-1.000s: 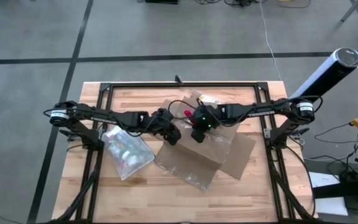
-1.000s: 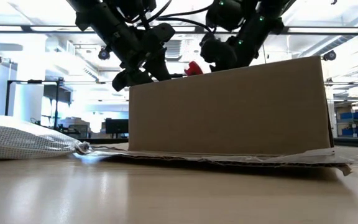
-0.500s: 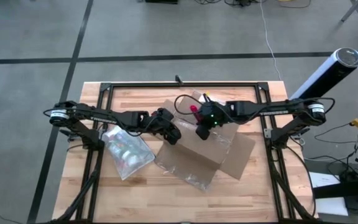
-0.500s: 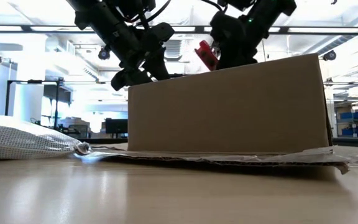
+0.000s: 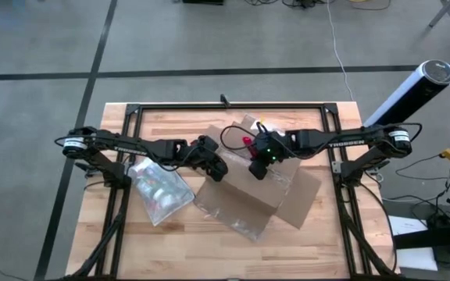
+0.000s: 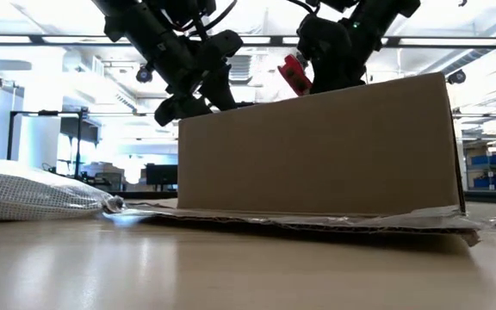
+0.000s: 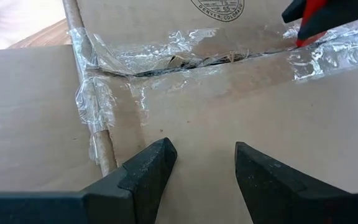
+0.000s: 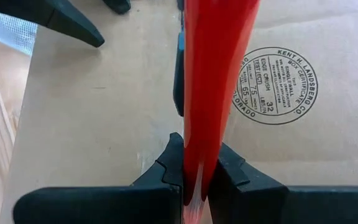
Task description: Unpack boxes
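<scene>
Since the earlier frames your right end effector (image 5: 261,161) has swung with the red utility knife (image 8: 213,81) up and a little to the right above the top of the cardboard box (image 5: 244,176), and in the low view the knife (image 6: 296,71) now sits higher and further right against the ceiling lights. Your left arm has not shifted at all.

You have the right end effector (image 8: 194,171) clenched on the knife, whose red body runs out from between the fingers (image 8: 160,171) beside the box's printed round certificate stamp (image 8: 275,85). A dark slider shows along one side of the red body.

Your left end effector (image 7: 204,163) hovers just above the box top (image 7: 241,99) with its fingers (image 7: 145,171) parted and nothing between them. Ahead of it you can see the taped seam (image 7: 191,59), the clear tape torn and crumpled along the gap, and the knife tip (image 7: 309,22) at the seam's far end.

You will find the box near the middle of the worktop (image 5: 178,242), turned at an angle, with a flap lying flat toward the right arm's side. A translucent zip pouch (image 5: 158,190) lies on the worktop just beside the box, under the left arm.
</scene>
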